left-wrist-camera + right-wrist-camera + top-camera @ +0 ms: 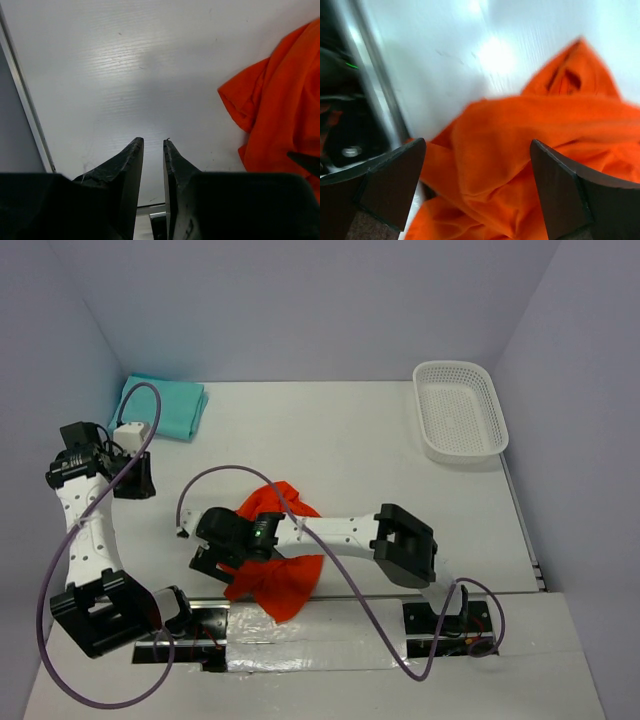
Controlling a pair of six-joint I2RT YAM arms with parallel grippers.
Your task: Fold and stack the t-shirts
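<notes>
Nearest, at the table's [380, 460] front edge, the right gripper [477, 150] hangs spread wide just above the crumpled orange t-shirt [520, 165], gripping nothing. Left of that shirt, the left gripper [152, 142] shows a narrow gap with nothing in it. Farther back lie folded teal t-shirts [170, 405] at left, well apart from the white mesh basket [462, 456] at right.

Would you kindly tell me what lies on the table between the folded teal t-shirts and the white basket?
Nothing: in the top view, the table between the folded teal t-shirts and the white basket is bare.
</notes>
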